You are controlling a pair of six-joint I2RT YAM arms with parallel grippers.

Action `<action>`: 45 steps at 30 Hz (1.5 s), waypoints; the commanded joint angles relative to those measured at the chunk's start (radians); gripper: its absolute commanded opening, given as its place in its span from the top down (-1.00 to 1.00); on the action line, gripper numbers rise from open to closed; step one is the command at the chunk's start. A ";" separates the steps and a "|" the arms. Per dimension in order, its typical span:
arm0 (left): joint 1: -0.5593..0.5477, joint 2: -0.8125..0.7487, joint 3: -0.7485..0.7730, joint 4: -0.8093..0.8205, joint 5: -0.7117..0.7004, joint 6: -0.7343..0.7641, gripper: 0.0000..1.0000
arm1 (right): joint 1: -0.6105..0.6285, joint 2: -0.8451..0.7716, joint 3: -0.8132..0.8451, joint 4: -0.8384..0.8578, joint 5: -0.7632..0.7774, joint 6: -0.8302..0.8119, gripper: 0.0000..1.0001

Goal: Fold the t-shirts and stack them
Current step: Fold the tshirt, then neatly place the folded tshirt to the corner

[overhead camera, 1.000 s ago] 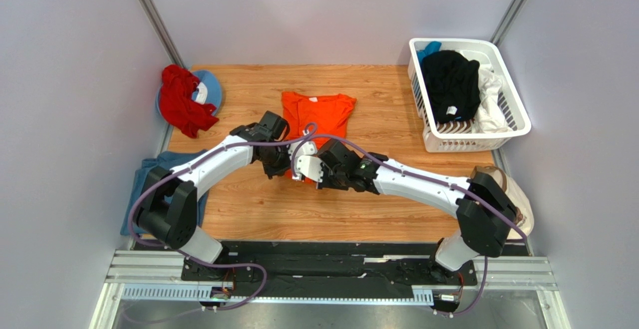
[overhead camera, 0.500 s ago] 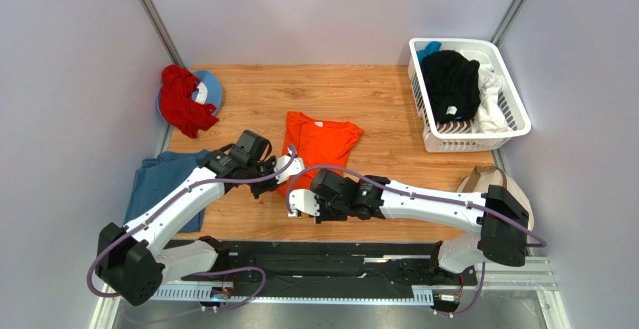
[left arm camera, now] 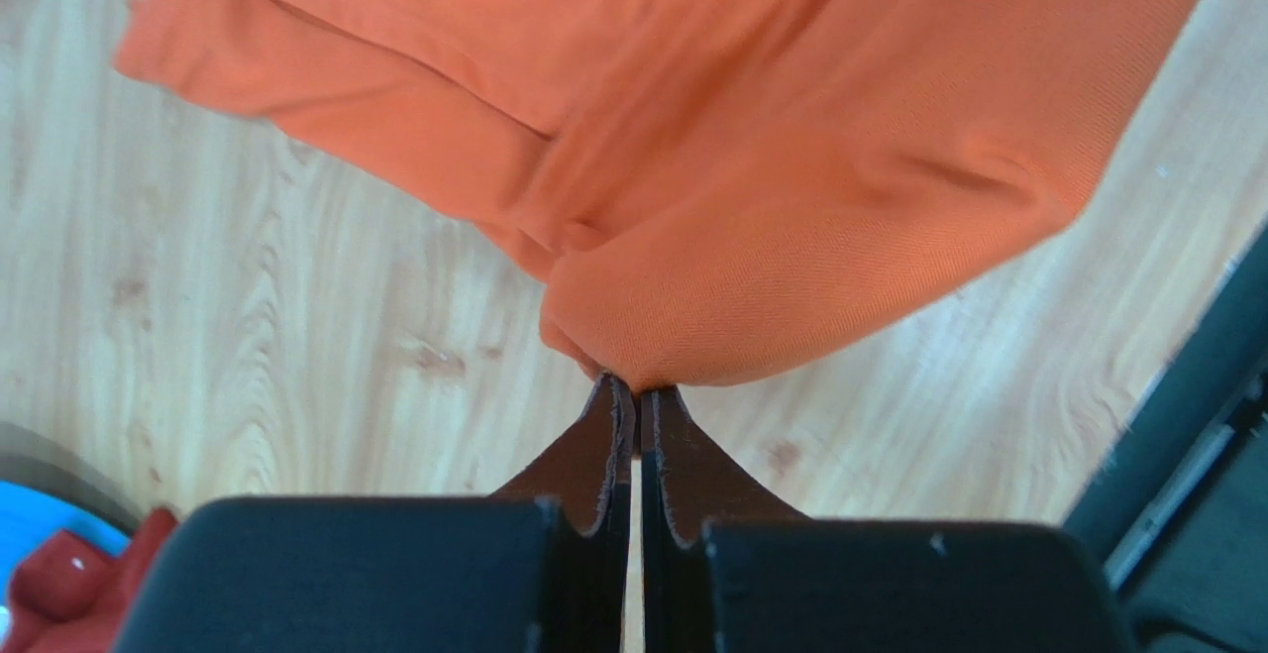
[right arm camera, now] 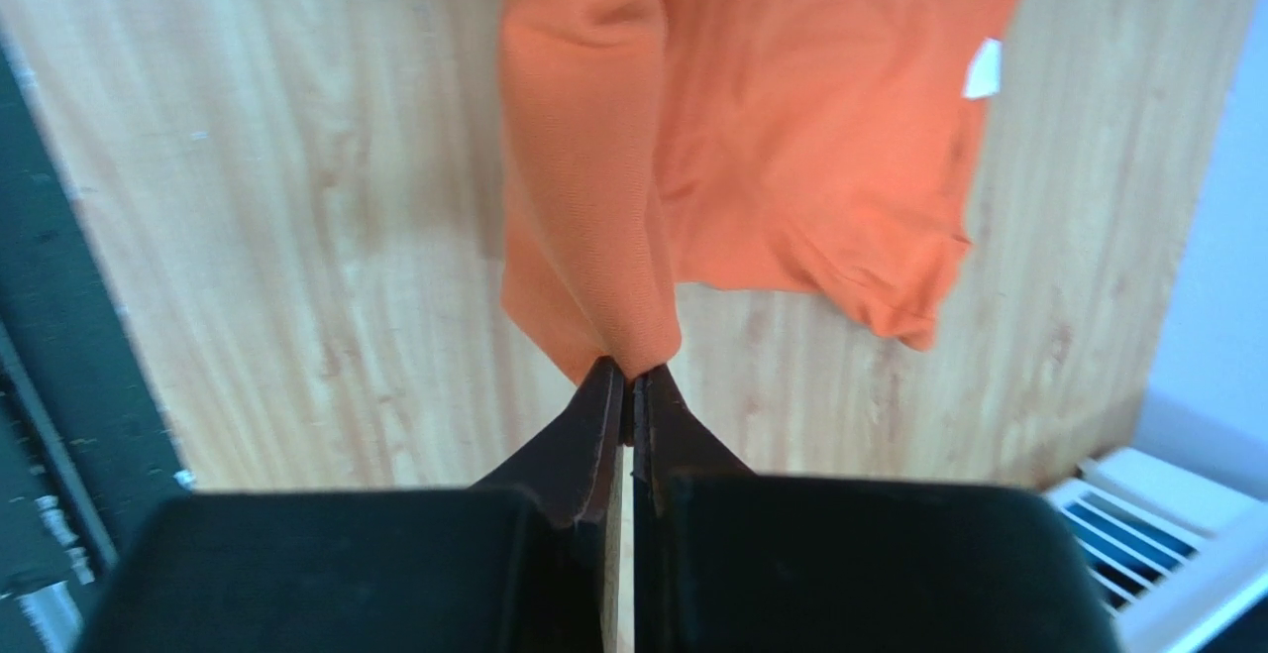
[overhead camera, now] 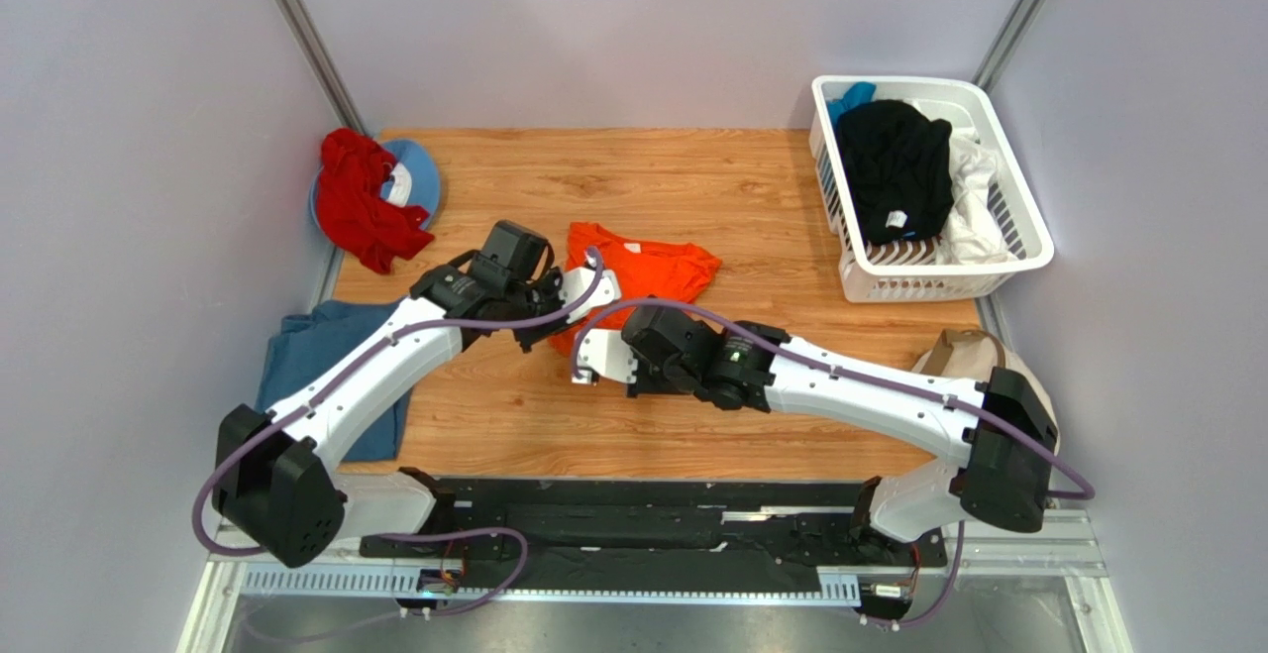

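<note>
The bright orange t-shirt lies at the table's middle, its near part lifted and bunched. My left gripper is shut on a fold of its edge, as the left wrist view shows. My right gripper is shut on another edge, which hangs as a narrow strip above its tips in the right wrist view. A white tag shows on the flat part. A dusty blue t-shirt lies at the left edge. Black and white shirts fill the basket.
A white laundry basket stands at the back right. A red cloth lies on a blue round thing at the back left. A beige bag sits by the right arm's base. Grey walls close in both sides.
Both grippers pulled the orange shirt's near edge toward the front, then carried it back toward the middle. The shirt now lies shorter and bunched, with its near part raised.
</note>
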 commanded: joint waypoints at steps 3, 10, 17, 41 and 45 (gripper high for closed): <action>0.025 0.103 0.123 0.104 0.000 0.032 1.00 | -0.084 -0.020 0.094 0.032 0.067 -0.063 1.00; 0.091 0.241 0.286 0.129 0.016 0.072 1.00 | -0.193 0.017 0.154 0.052 0.052 -0.100 1.00; 0.128 0.454 0.433 0.142 0.027 0.095 1.00 | -0.299 0.107 0.203 0.095 -0.006 -0.137 1.00; 0.151 0.872 0.783 0.188 -0.063 0.095 1.00 | -0.505 0.446 0.316 0.224 -0.020 -0.225 0.97; 0.151 0.872 0.766 0.227 -0.102 0.086 0.90 | -0.512 0.475 0.338 0.235 0.001 -0.220 0.53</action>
